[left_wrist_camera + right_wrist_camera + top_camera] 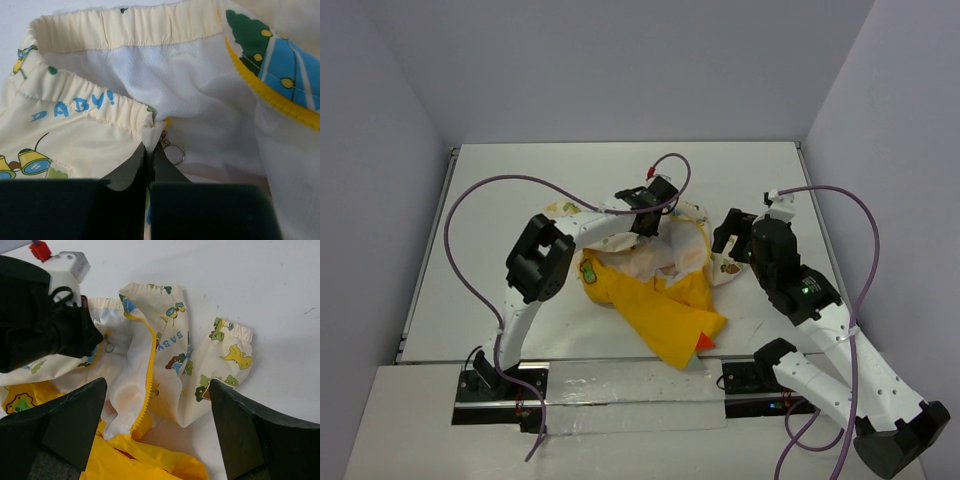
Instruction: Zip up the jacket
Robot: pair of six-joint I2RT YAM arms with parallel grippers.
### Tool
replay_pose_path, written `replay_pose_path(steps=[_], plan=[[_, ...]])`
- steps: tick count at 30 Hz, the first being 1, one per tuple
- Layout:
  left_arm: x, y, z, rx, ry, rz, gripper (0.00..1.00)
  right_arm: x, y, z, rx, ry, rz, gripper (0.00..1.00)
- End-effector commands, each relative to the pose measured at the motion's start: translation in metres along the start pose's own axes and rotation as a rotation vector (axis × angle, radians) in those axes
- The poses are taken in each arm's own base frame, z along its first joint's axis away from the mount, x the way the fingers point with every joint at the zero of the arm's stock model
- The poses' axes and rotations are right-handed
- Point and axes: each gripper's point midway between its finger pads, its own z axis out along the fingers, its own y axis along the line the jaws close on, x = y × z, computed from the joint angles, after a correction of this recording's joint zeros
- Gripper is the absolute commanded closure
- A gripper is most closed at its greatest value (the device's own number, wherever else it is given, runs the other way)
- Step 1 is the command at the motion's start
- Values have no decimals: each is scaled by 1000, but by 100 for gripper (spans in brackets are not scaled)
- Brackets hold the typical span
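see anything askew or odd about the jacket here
The jacket lies bunched and unzipped, white lining exposed, one row of yellow zipper teeth snaking loose across it. The left pincer is shut on its hem.

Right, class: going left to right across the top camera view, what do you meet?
Left arm's looping purple cable → left arm's black elbow joint → yellow and cream cartoon-print cloth jacket → right gripper → right arm's purple cable.
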Motion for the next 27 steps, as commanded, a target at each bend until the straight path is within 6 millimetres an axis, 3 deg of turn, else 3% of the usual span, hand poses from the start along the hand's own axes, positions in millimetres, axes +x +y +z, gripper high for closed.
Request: replay_pose_path(steps=[1, 4, 7, 11, 18, 20, 24, 25, 27], plan=[[-56, 27, -55, 174, -85, -227, 97, -14, 14, -3, -66, -16, -27, 10], [-67, 47, -89, 283, -135, -329, 95, -7, 27, 6, -111, 36, -71, 10], [-67, 66, -120, 374, -182, -398, 93, 5, 41, 23, -149, 109, -112, 10], [-63, 69, -143, 493, -201, -451, 92, 15, 65, 50, -216, 194, -218, 12], [-42, 65, -136, 519, -145, -460, 94, 6, 90, 97, -189, 292, -373, 12], [-33, 65, -133, 522, -130, -472, 94, 17, 99, 110, -215, 348, -397, 12], [-22, 70, -131, 510, -124, -496, 93, 18, 126, 126, -300, 388, -440, 11], [-18, 72, -131, 505, -120, -503, 92, 33, 133, 137, -332, 446, -466, 11], [-13, 78, -131, 497, -116, -510, 92, 43, 140, 152, -338, 490, -502, 10]])
